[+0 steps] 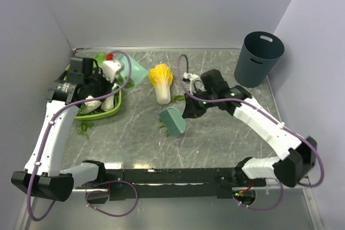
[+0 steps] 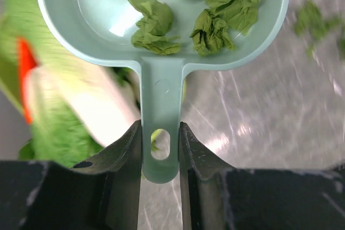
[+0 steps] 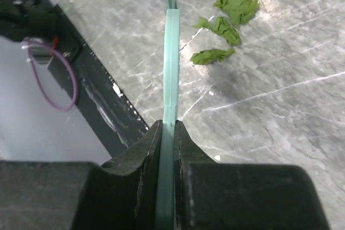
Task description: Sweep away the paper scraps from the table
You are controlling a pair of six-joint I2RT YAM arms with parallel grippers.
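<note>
I see the paper scraps as small, crumpled dark-green bits. In the right wrist view, three lie close together on the table, a flat grey-green marble-patterned slab with thin pale veins. In the left wrist view, several scraps sit inside the teal dustpan. A few blurred ones lie on the slab beyond its right rim.
</note>
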